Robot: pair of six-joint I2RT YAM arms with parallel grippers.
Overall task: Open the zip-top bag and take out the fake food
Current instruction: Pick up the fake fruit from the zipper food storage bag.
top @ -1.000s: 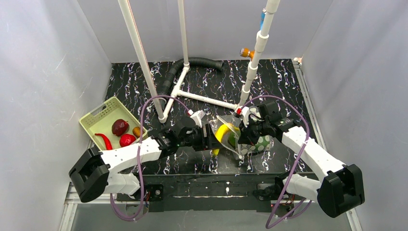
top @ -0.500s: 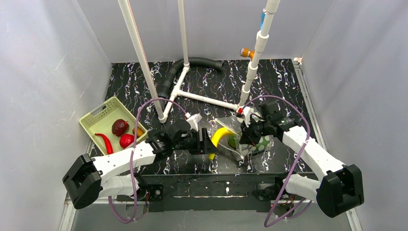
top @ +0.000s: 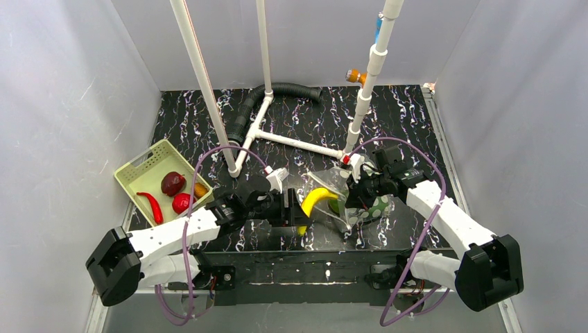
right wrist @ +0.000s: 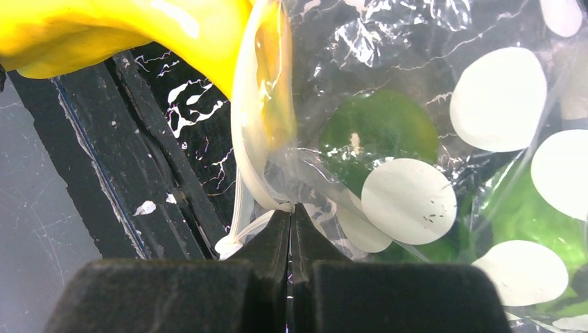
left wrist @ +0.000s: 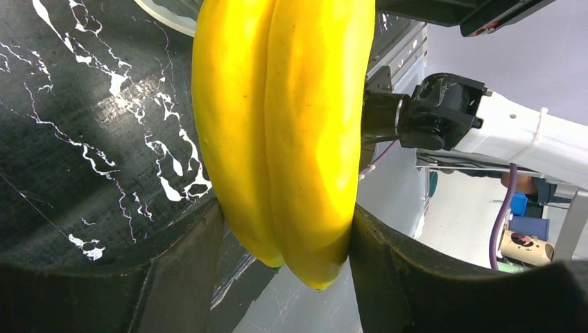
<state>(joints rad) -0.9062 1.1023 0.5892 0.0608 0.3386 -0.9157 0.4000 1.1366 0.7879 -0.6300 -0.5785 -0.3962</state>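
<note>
Basket (top: 142, 170) is sitting at the table's (top: 416, 118) left edge, with the chili (top: 151, 203) and two red rounds (top: 182, 202) lying in it. Left gripper (top: 299, 210), jaws part-way in, is clamping the banana (top: 315, 201) and drawing it leftward. A second ago the banana was already partly out of the bag (top: 360, 205); now only its far end is lingering at the mouth. Bag is staying by the near edge, right of middle. Right gripper (top: 355, 196) is pinching the bag's lip tight, anchoring it. Green piece (right wrist: 378, 128) is remaining inside, probably next out.
</note>
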